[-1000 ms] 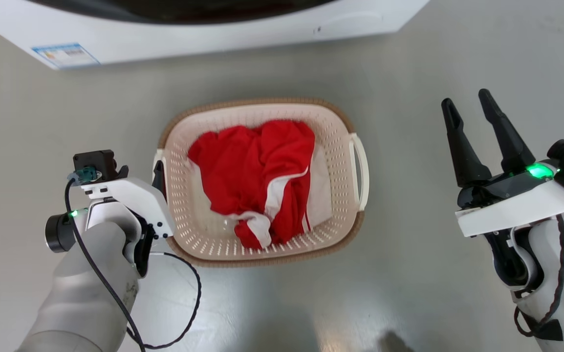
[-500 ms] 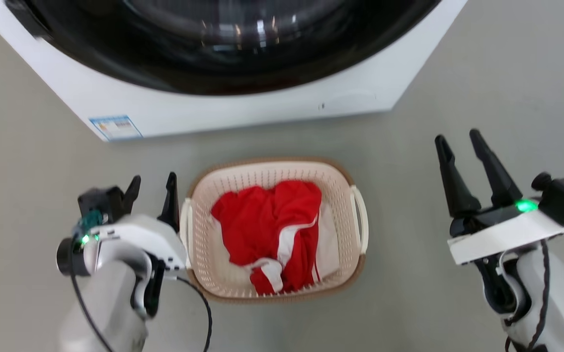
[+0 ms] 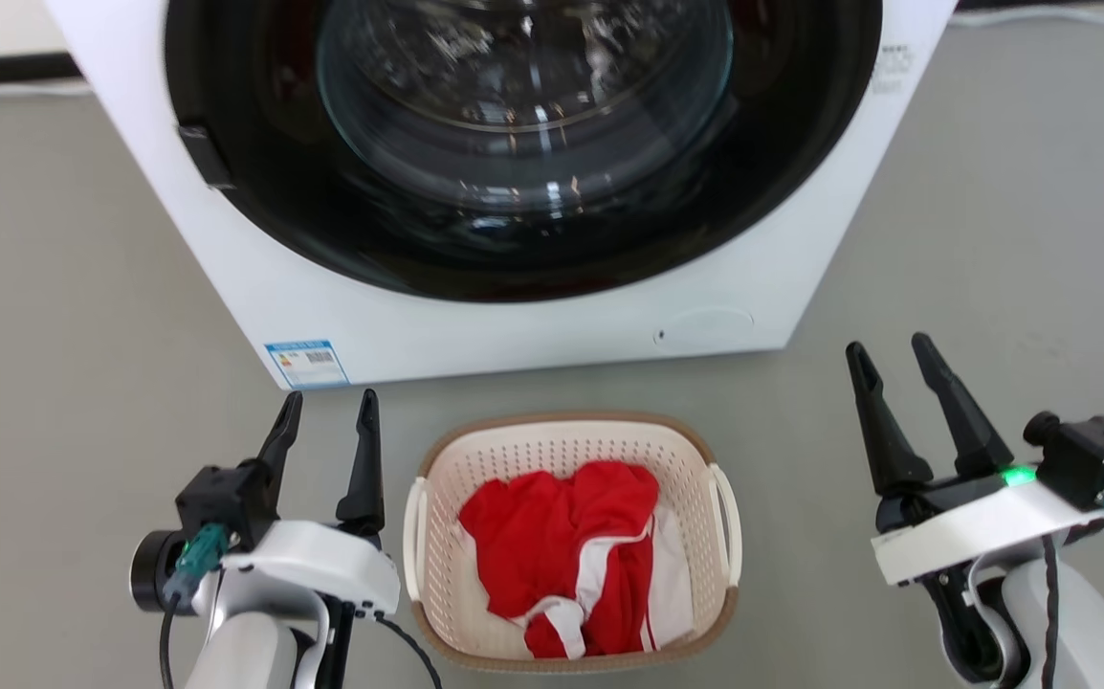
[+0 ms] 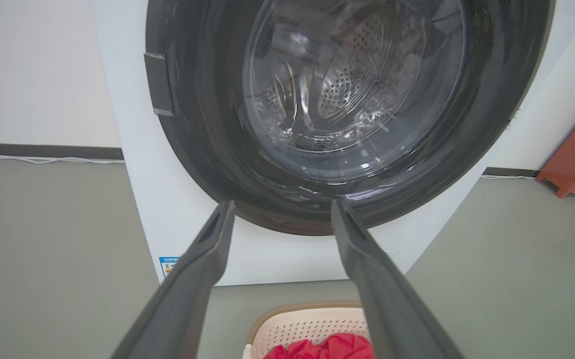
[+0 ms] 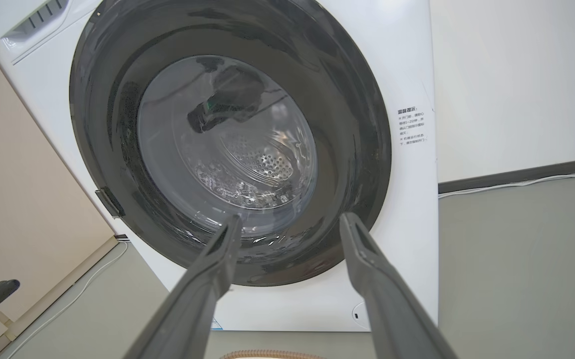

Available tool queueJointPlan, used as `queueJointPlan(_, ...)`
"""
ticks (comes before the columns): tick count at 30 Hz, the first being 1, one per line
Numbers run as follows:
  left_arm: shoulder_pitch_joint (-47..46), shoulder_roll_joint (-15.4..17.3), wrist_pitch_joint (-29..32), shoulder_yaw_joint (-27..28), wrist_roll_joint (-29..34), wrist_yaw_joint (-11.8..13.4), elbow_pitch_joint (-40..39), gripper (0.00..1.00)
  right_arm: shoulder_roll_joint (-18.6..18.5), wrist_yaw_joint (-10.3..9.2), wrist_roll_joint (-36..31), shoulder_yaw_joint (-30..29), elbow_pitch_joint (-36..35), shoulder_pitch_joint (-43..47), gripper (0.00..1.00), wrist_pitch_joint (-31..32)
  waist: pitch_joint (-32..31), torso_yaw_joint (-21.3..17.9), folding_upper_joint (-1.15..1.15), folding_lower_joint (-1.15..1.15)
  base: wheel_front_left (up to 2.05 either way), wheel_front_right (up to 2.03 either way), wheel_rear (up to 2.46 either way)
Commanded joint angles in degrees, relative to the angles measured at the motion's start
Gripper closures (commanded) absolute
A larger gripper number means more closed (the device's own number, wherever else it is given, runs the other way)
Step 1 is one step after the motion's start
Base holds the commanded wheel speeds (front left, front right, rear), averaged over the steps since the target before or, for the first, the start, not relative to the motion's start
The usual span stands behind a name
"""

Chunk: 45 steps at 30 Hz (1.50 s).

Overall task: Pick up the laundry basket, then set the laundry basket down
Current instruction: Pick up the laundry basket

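Laundry basket (image 3: 552,450) stands on the grey floor (image 3: 55,383), just in front of the white washer (image 3: 533,335) and near the lower edge of the head view. A red garment (image 3: 552,536) with white stripes lies crumpled inside it. Its two white loop handles are at its left side (image 3: 413,526) and its right side (image 3: 732,526), so the line from handle to handle runs across the robot's front. The long axis seems to run the same way, but the slanted view does not make this sure.

The left gripper (image 3: 330,397) is well above and to the left of the left handle and does not touch it. Its two dark fingers are spread with nothing between them, and they point up toward the washer door. The basket lies to the right of these fingers and a little nearer to the robot than their tips. The right gripper (image 3: 889,346) is also spread and empty, and it is well apart from the right handle, with bare floor between.

In my judgement the left arm is the nearer one for a grasp. It would need to go sideways to the right and turn down onto the handle loop, because the fingers now aim past the basket.
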Motion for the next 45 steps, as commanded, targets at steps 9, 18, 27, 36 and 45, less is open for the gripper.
queueJointPlan(9,5.75,-0.29,-0.33,5.18,3.02,-2.02,-8.26,0.00,0.22,0.36,-1.91,-1.31,-1.38,2.90,0.00,-0.60,-5.10,1.89,0.00,0.00,0.00,0.00,0.00)
queueJointPlan(18,8.92,-1.74,-0.33,7.88,3.97,-3.23,-11.39,0.00,0.53,0.36,-3.52,-3.80,-1.71,4.94,0.00,-0.60,-6.57,2.13,0.00,0.00,0.00,0.00,0.00)
queueJointPlan(27,9.45,-2.74,-0.34,9.02,4.53,-4.39,-11.36,0.00,0.80,0.36,-4.42,-4.76,-2.15,5.41,0.00,-0.60,-6.77,2.03,0.00,0.00,0.00,0.00,0.00)
queueJointPlan(36,9.32,-3.12,-0.34,9.53,4.56,-4.99,-10.83,0.00,0.72,0.36,-4.67,-5.15,-2.36,5.47,0.00,-0.60,-6.55,2.03,0.00,0.00,0.00,0.00,0.00)
queueJointPlan(45,8.92,-3.22,-0.34,9.40,4.10,-5.01,-10.35,0.00,0.27,0.36,-4.41,-5.29,-2.31,5.29,0.00,-0.60,-5.50,1.96,0.00,0.00,0.00,0.00,0.00)
